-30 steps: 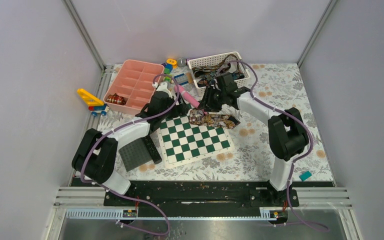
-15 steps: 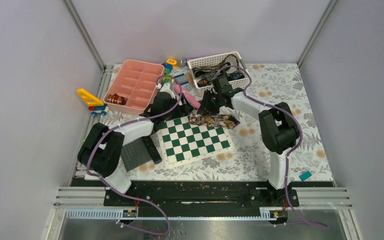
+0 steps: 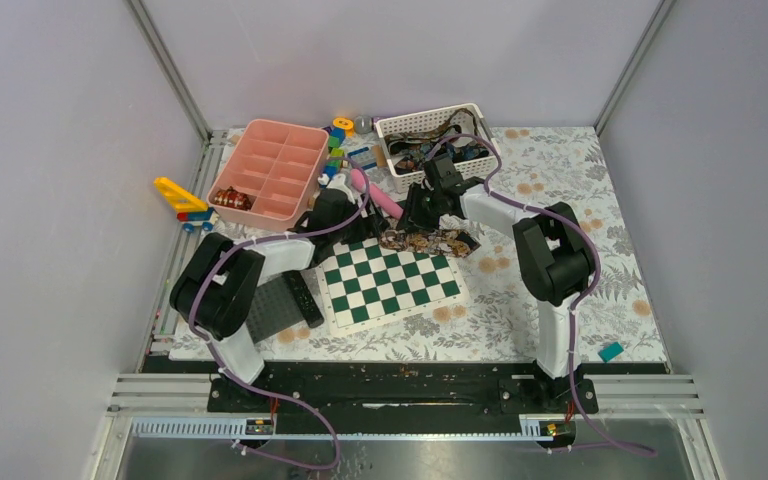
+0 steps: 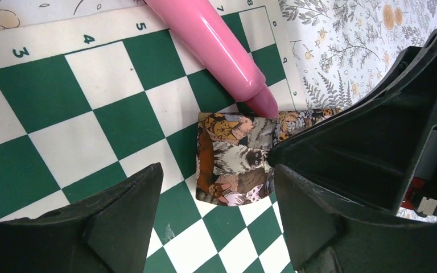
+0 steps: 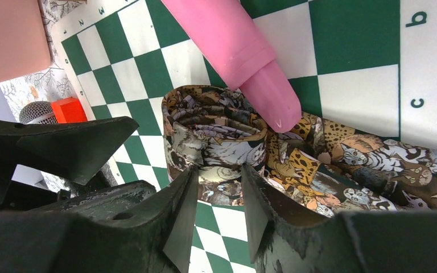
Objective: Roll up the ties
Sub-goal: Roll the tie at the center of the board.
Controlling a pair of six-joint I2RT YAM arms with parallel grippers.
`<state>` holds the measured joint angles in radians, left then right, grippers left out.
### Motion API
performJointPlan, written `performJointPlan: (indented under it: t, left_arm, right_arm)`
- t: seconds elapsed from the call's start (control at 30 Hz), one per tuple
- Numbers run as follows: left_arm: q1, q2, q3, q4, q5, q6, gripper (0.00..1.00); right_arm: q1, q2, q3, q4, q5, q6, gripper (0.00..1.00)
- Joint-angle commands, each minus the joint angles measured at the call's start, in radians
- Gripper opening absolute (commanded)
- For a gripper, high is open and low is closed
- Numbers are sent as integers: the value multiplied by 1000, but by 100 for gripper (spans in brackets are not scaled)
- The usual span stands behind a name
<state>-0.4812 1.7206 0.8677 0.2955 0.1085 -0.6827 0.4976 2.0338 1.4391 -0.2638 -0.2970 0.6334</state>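
Observation:
A cat-patterned tie (image 3: 427,241) lies along the far edge of the chessboard (image 3: 390,285). Its left end is rolled into a coil (image 5: 213,139) and its loose tail (image 5: 353,165) runs off to the right. My right gripper (image 5: 219,205) is partly open around the near side of the coil, with fabric between its fingers. In the left wrist view the coil (image 4: 233,156) lies just beyond my left gripper (image 4: 216,227), which hangs open over bare squares. In the top view the left gripper (image 3: 345,215) and right gripper (image 3: 415,212) flank the coil. Another small patterned coil (image 3: 231,200) sits in the pink tray (image 3: 285,127).
A pink cylinder (image 5: 233,51) lies across the board with its tip against the coil. Behind it stands a white basket (image 3: 425,117) of patterned fabric. A black remote (image 3: 303,298) and a grey pad (image 3: 270,308) lie to the left. A yellow toy (image 3: 182,197) and a teal block (image 3: 611,351) sit at the edges.
Both arms' elbows have swung inward toward the middle. The right jaws have narrowed onto the coil. The left gripper has stayed open beside it.

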Motion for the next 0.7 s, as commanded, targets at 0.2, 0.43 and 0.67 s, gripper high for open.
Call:
performJointPlan:
  t: [0.2, 0.43, 0.67]
  left_arm:
    - [2, 43, 9, 108, 74, -31, 71]
    - [-13, 67, 16, 138, 117, -37, 69]
    - [-32, 79, 7, 159, 132, -36, 68]
  right_arm:
    - [10, -9, -13, -28, 40, 13, 41]
    - [10, -13, -30, -27, 43, 28, 40]
    - [10, -20, -44, -25, 55, 37, 39]
